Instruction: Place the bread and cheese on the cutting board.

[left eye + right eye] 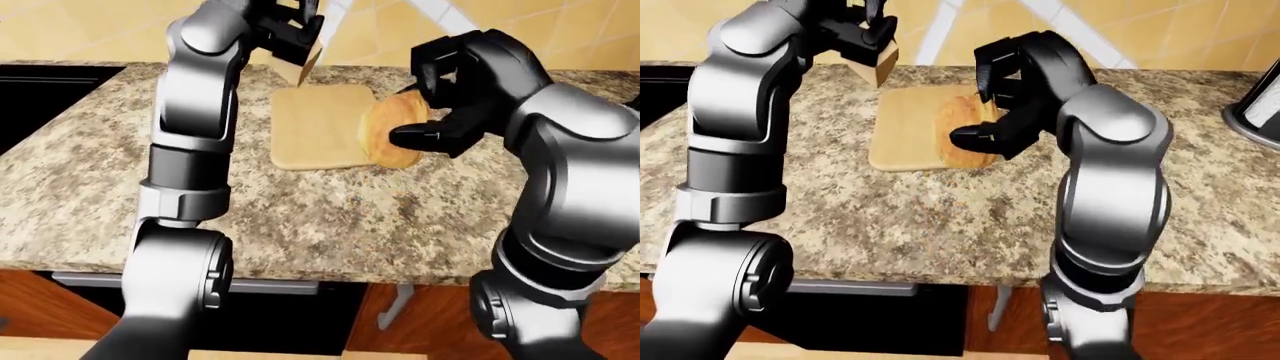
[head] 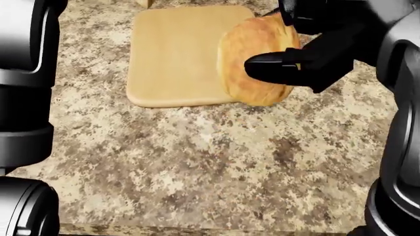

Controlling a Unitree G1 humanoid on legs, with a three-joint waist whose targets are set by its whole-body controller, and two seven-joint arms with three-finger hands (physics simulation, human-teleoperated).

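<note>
Your right hand (image 2: 308, 46) is clenched round the bread (image 2: 252, 61) — one black finger crosses its face, the others curl over its top edge — and the loaf hangs lifted off the granite counter (image 2: 197, 162), overlapping the right edge of the cutting board (image 2: 174, 54) in the head view. Your left hand (image 1: 865, 30) is raised beyond the board's top-left corner, fingers gripping the wedge of cheese (image 1: 878, 64) — held clear of the counter.
</note>
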